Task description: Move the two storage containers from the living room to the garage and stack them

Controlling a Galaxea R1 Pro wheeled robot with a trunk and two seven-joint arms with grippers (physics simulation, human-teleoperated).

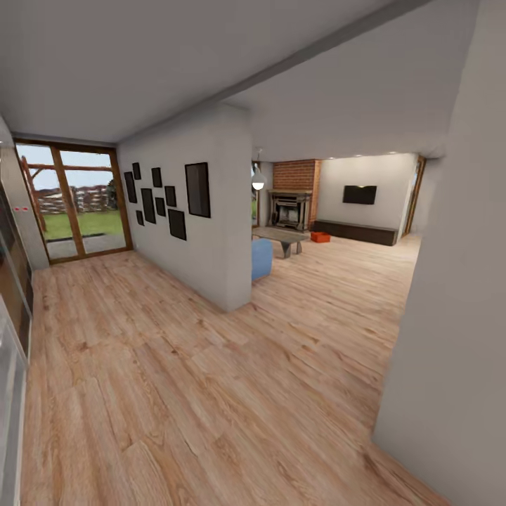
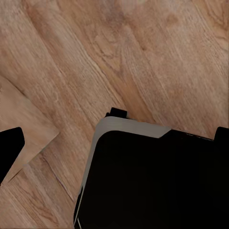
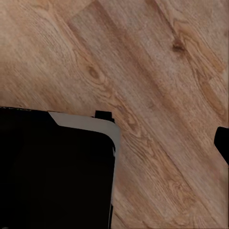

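Note:
From a hallway, the head view looks toward the living room (image 1: 365, 211) far ahead on the right, with its brick fireplace (image 1: 294, 204) and wall TV (image 1: 359, 195). One small orange-red storage container (image 1: 320, 237) sits on the wood floor there, near a low dark cabinet (image 1: 355, 232). The garage and its floor are out of view. My left gripper (image 2: 117, 140) hangs over the planks, open and empty, with dark fingertips (image 2: 12, 148) at both edges of the left wrist view. My right gripper (image 3: 114, 143) is also empty, one fingertip (image 3: 223, 142) far out at the edge.
A white wall (image 1: 204, 211) with black picture frames divides the hallway from the living room. Another white wall (image 1: 457, 281) stands close on the right. Beyond are a blue sofa corner (image 1: 261, 258) and a low table (image 1: 284, 239). Glass doors (image 1: 74, 204) lie far left. My black base (image 2: 157, 181) shows below both wrists.

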